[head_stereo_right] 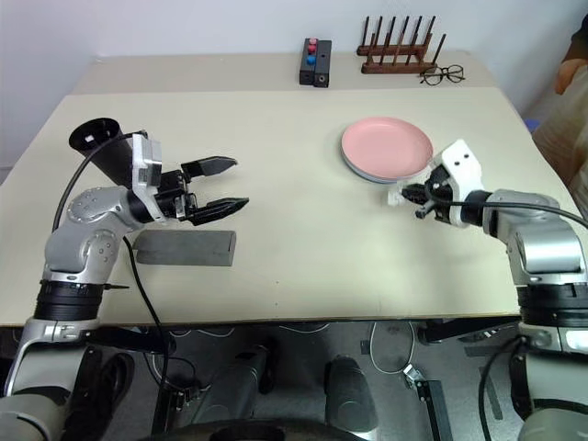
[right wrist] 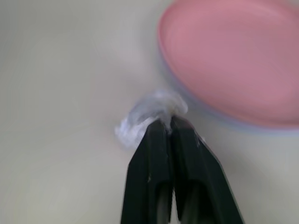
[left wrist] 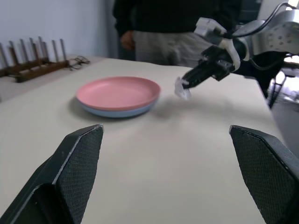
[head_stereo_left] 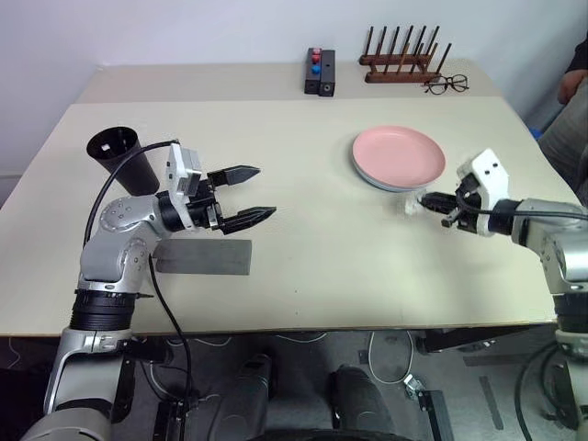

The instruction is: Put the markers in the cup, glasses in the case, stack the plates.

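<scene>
The plates are stacked at the right of the table, the salmon pink plate [head_stereo_left: 398,154] lying on the light blue one [left wrist: 117,112]. Just in front of them, my right gripper [head_stereo_left: 424,202] is shut on a small crumpled white scrap [right wrist: 145,109], pinched at the fingertips a little above the table. My left gripper [head_stereo_left: 266,191] hovers open and holds nothing, pointing toward the plates. Below that arm lies the flat grey case [head_stereo_left: 207,257], and the black cup [head_stereo_left: 124,156] stands behind it at the far left. The markers are out of view.
At the back edge stand a wooden peg rack [head_stereo_left: 400,60] and a black box with red and blue buttons [head_stereo_left: 320,72]. Thin-rimmed black spectacles [head_stereo_left: 446,84] lie by the rack. A person [left wrist: 177,23] stands past the table's right side.
</scene>
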You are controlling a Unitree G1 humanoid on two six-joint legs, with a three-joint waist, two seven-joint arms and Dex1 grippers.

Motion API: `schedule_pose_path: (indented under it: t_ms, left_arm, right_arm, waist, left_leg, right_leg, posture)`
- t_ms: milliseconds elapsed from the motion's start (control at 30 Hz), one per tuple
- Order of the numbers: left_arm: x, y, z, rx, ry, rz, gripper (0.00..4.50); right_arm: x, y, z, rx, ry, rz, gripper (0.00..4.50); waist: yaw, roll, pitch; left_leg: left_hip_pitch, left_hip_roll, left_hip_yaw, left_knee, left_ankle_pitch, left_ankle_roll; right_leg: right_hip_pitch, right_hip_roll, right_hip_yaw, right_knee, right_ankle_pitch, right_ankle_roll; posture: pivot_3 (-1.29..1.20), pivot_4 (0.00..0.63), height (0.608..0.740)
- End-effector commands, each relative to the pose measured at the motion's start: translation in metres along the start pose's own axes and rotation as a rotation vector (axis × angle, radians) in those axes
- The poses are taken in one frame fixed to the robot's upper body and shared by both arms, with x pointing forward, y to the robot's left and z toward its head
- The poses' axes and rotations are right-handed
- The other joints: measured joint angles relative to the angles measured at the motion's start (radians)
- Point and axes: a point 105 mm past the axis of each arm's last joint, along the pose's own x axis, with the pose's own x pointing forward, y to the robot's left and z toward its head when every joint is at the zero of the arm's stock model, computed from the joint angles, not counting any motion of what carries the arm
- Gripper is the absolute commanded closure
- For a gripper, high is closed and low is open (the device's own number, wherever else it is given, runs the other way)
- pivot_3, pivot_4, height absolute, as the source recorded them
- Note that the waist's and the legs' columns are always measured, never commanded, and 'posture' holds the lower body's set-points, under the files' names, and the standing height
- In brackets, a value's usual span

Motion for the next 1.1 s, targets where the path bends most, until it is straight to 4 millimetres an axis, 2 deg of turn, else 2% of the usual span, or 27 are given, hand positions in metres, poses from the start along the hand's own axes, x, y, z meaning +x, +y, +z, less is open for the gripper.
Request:
schedule_pose_path:
  t_ms: [33,200,300,367,467,500,633,700,767,833,867,933,967,1100]
  left_arm:
    - [0.003,0.004,0.015,0.058,-0.050,0.039,0.00]
    - [0.003,0.000,0.014,0.053,-0.050,0.043,0.00]
    - [0.000,-0.001,0.016,0.054,-0.049,0.060,0.00]
    - [-0.004,-0.002,0.017,0.049,-0.045,0.075,0.00]
    - [-0.010,-0.004,0.017,0.044,-0.038,0.092,0.00]
    - [-0.012,-0.004,0.017,0.044,-0.035,0.100,0.00]
    - [-0.015,-0.006,0.017,0.035,-0.032,0.112,0.00]
    - [-0.017,-0.005,0.018,0.026,-0.036,0.115,0.00]
    - [-0.021,-0.004,0.020,0.033,-0.033,0.115,0.00]
    - [-0.024,-0.004,0.020,0.036,-0.025,0.112,0.00]
    - [-0.027,-0.004,0.020,0.040,-0.017,0.111,0.00]
    - [-0.036,-0.002,0.022,0.032,-0.013,0.117,0.00]
    - [-0.042,-0.001,0.022,0.028,-0.005,0.119,0.00]
    - [-0.061,0.000,0.016,0.033,0.054,0.109,0.00]
  right_arm:
    - [0.012,-0.027,0.031,-0.050,-0.125,-0.168,4.40]
    - [0.045,-0.031,0.032,-0.105,-0.118,-0.231,4.40]
    - [0.056,-0.041,0.028,-0.115,-0.091,-0.304,4.40]
    - [0.062,-0.040,0.024,-0.114,-0.083,-0.287,4.40]
    - [0.069,-0.037,0.022,-0.098,-0.086,-0.258,3.59]
    - [0.071,-0.036,0.022,-0.099,-0.084,-0.249,3.16]
    - [0.072,-0.036,0.029,-0.086,-0.117,-0.234,1.09]
    - [0.068,-0.034,0.042,-0.090,-0.196,-0.202,0.05]
    - [0.057,-0.026,0.063,-0.080,-0.351,-0.128,0.01]
    - [0.046,-0.021,0.073,-0.030,-0.460,-0.061,0.01]
    - [0.041,-0.016,0.076,-0.012,-0.497,-0.021,0.01]
    - [0.023,0.021,0.075,-0.007,-0.563,0.209,0.01]
    - [0.014,0.040,0.071,-0.027,-0.569,0.308,0.01]
    - [-0.017,0.093,0.047,-0.070,-0.494,0.548,0.01]
  waist:
    - [0.000,0.000,0.000]
    - [-0.001,0.000,0.000]
    - [-0.002,0.000,0.000]
    - [0.000,0.000,0.000]
    - [-0.004,0.000,0.000]
    - [-0.004,0.000,0.000]
    - [-0.005,0.000,0.000]
    - [-0.005,0.000,0.000]
    - [-0.004,0.001,0.000]
    - [-0.004,0.001,0.000]
    - [-0.003,0.001,0.000]
    - [-0.001,0.000,0.000]
    - [0.001,0.000,0.000]
    - [0.001,0.001,0.000]
  left_leg:
    - [0.000,0.000,0.000,0.000,0.000,0.000]
    - [0.000,0.000,0.000,-0.001,0.000,0.000]
    - [0.000,0.000,0.000,0.000,0.000,0.000]
    - [0.000,-0.001,0.000,0.000,0.001,0.000]
    - [0.000,-0.001,0.000,-0.001,0.001,0.000]
    - [0.000,0.000,0.000,-0.001,0.001,0.000]
    - [0.000,0.000,0.000,-0.001,0.001,-0.001]
    - [0.000,0.000,0.000,-0.001,0.001,-0.001]
    - [0.000,0.000,0.000,-0.001,0.001,-0.001]
    - [0.000,0.000,0.000,-0.001,0.001,-0.001]
    - [0.000,0.000,0.000,-0.001,0.001,-0.001]
    - [0.000,0.000,-0.001,-0.001,0.001,-0.001]
    - [0.001,0.000,-0.001,-0.001,0.000,0.000]
    - [0.001,0.000,-0.001,-0.001,0.000,0.000]
  right_leg:
    - [0.000,0.000,0.000,0.000,0.000,0.000]
    - [0.000,0.001,0.000,0.000,0.000,0.000]
    - [0.000,0.001,0.000,0.001,0.000,0.000]
    - [0.000,0.001,0.000,0.001,0.000,0.000]
    - [0.000,0.001,0.000,0.001,0.000,0.000]
    - [0.000,0.001,0.000,0.001,0.000,0.000]
    - [0.000,0.002,0.000,0.002,0.000,0.000]
    - [0.000,0.002,0.000,0.002,0.000,0.000]
    - [0.000,0.002,0.000,0.002,0.000,0.000]
    - [0.000,0.002,0.000,0.002,0.000,0.000]
    - [0.000,0.002,0.000,0.002,0.000,0.000]
    - [0.001,0.002,-0.001,0.001,0.000,0.000]
    - [0.001,0.002,-0.001,0.001,0.000,0.000]
    - [0.000,0.001,0.000,0.002,0.000,0.000]
  posture:
    - [0.00,0.150,0.740]
    - [0.00,0.150,0.740]
    - [0.00,0.150,0.740]
    - [0.00,0.150,0.740]
    - [0.00,0.150,0.740]
    - [0.00,0.150,0.740]
    - [0.00,0.150,0.740]
    - [0.00,0.150,0.740]
    - [0.00,0.150,0.740]
    - [0.00,0.150,0.740]
    - [0.00,0.150,0.740]
    - [0.00,0.150,0.740]
    - [0.00,0.150,0.740]
    - [0.00,0.150,0.740]
